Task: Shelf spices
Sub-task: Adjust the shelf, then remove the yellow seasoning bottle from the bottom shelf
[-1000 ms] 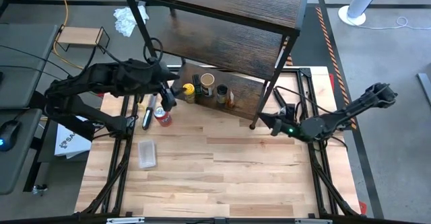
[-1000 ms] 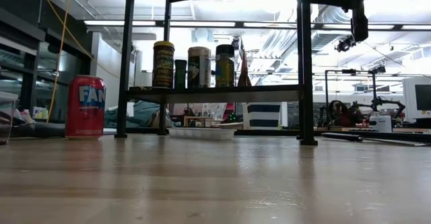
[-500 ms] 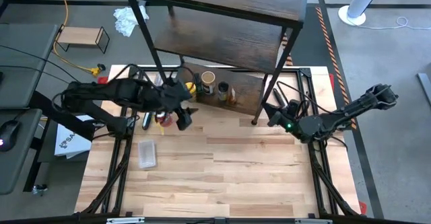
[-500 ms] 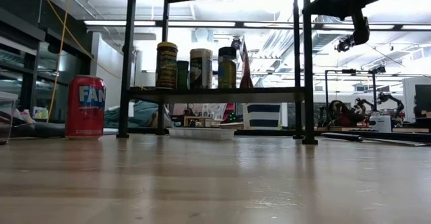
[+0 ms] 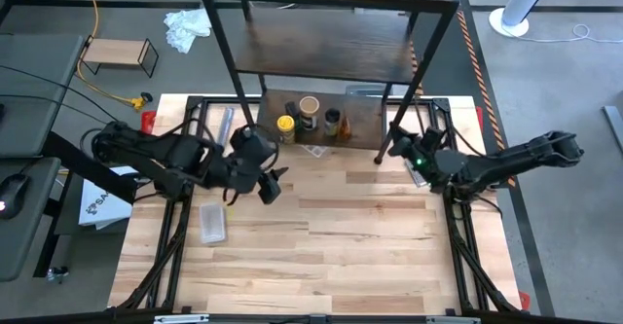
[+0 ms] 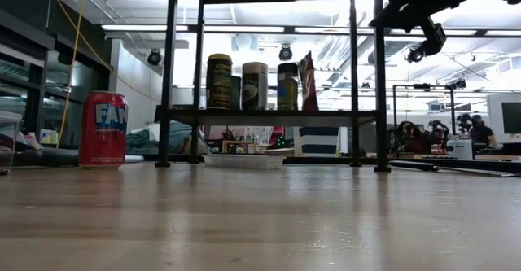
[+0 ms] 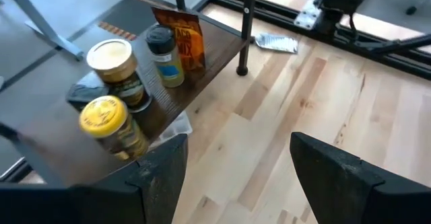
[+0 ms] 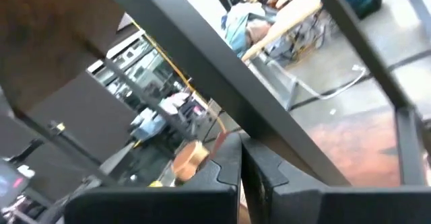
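Spices (image 5: 310, 118) stand near the shelf (image 5: 365, 129) board's front edge — left pincer (image 5: 270, 184) open over bare tabletop (image 5: 370, 256), right pincer (image 5: 401, 147) closed.

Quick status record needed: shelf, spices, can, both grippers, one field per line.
shelf: dark three-tier shelf stands at the table's far edge
spices: yellow-lidded jar, tan-lidded jar and dark jar upright on the bottom board, beside an orange packet
red can: upright on the table, left of the shelf in the low view
clear plastic piece: flat on the table near the left arm
left gripper: open, empty, over the table in front of the shelf
right gripper: shut, by the shelf's front right leg
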Robot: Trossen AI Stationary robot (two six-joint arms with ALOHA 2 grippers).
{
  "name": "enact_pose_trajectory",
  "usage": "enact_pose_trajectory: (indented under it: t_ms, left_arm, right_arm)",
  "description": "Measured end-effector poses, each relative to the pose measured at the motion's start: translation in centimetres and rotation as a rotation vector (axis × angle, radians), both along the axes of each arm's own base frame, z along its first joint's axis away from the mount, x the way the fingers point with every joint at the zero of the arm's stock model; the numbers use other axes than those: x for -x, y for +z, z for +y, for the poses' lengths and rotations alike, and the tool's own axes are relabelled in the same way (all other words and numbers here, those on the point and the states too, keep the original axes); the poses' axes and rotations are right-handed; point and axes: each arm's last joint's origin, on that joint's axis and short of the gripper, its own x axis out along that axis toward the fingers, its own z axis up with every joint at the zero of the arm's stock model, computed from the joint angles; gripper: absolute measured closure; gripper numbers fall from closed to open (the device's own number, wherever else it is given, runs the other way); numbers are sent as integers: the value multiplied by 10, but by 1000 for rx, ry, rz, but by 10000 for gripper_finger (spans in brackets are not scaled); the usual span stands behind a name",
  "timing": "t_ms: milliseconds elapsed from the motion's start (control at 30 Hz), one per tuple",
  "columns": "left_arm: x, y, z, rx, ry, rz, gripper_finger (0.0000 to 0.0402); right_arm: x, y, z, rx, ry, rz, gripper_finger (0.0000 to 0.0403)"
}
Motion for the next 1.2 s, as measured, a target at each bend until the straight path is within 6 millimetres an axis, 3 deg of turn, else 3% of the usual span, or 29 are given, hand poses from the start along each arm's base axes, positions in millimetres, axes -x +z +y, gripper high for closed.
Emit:
enact_pose_trajectory:
  t_ms: [200, 300, 400, 500, 633, 767, 867, 1033, 1200]
  left_arm:
    - [15, -10, -14, -47, 105, -18, 145]
    - [26, -28, -17, -13, 167, -47, 145]
    - [41, -44, -17, 55, 226, -98, 145]
    - [57, -53, -12, 109, 263, -167, 145]
    - [74, -50, -1, 158, 267, -260, 145]
    - [88, -45, 8, 166, 255, -288, 145]
    - [95, -39, 13, 165, 241, -301, 145]
    - [103, -35, 15, 194, 189, -287, 145]
    - [105, -33, 15, 209, 113, -252, 145]
  right_arm:
    - [13, 14, -7, 57, 45, 6, 403]
    - [12, 16, -4, 74, 204, -9, 403]
    - [-3, 21, 5, 51, 396, 62, 403]
    - [-31, 31, 19, 42, 564, 250, 403]
    - [-86, 53, 33, 133, 699, 495, 403]
    - [-143, 58, 34, 225, 737, 689, 402]
    - [-181, 58, 31, 296, 813, 739, 390]
    - [-229, 55, 13, 280, 847, 815, 320]
    - [-254, 60, -10, 245, 696, 881, 220]
